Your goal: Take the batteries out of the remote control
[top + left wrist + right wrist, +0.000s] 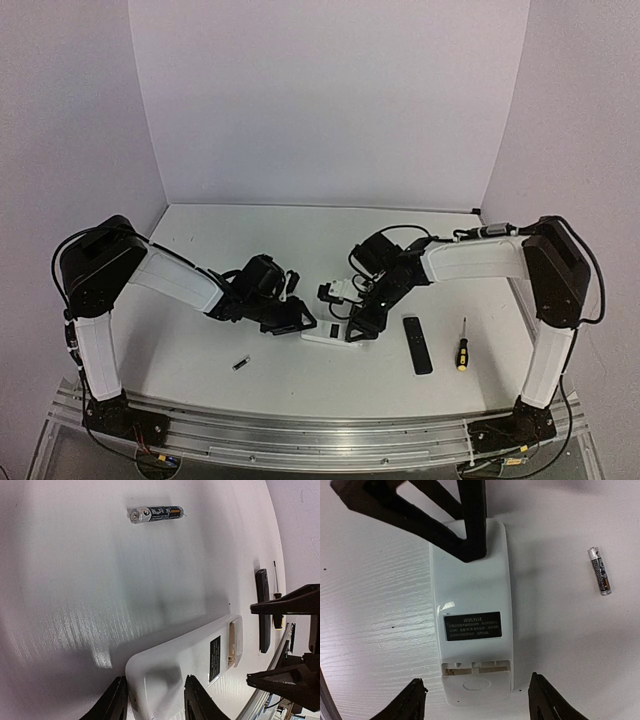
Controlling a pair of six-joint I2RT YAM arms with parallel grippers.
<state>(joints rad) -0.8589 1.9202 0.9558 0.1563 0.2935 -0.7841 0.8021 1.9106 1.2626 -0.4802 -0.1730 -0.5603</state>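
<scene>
White remote [472, 595] lies label side up on the table [250, 240], set between both claws. Left claw [157, 702] is clamped on its closed end: one finger over the back, the other against the side edge. Right claw [480, 700] hangs above the opposite end with its fingers spread wide, one to each side of the remote's edges, touching neither and with a clear gap on both sides. Battery compartment [476, 668] sits only partly open just ahead of the right claw's fingertips. Pale slots and a contact show inside it, but I cannot tell whether a cell is in there.

One battery [155, 514], dark with metallic ends, lies loose on the table. It is well apart from the left claw, out to the left and toward the arm bases, touching nothing, with bare tabletop all round it.

Black remote [417, 344] lies just outside the right claw on its right, apart from the white remote. Screwdriver [462, 346], yellow-and-black handle, lies beyond it and roughly parallel to it, not touching. Open white surface runs from both claws to the back wall.
</scene>
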